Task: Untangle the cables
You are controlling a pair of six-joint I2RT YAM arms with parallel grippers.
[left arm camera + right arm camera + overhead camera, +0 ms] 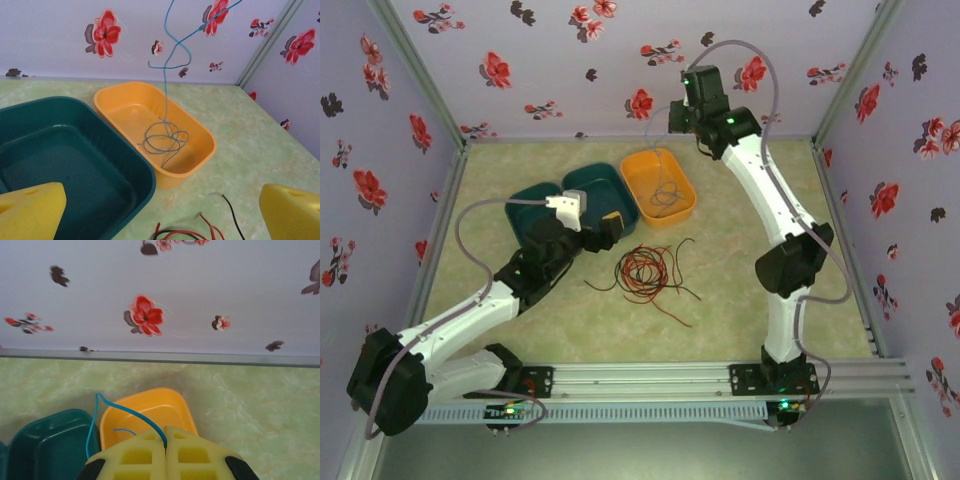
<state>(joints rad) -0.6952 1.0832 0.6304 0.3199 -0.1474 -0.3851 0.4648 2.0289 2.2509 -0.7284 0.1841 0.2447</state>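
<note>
Right wrist view showed your right gripper (165,440) pressed fully closed. Its yellow fingers (135,457) met on the blue-teal cable (131,412), which emerged at the seam between them and arced off to the left. From the left wrist view you could follow that same cable hanging down in loose bends into the orange tray (200,160), where its lower end lay coiled on the tray floor — part of it raised, part at rest. Your left gripper (161,212) stood wide apart and held nothing; its two yellow pads (30,210) framed the near corner of a teal tray (125,167) and a strip of table. In the top external view, the red and black cables (645,270) lay in a loose tangle on the table (730,325), just in front of the trays and between your two arms — apart from both grippers. The orange tray sat just beside the teal one.
</note>
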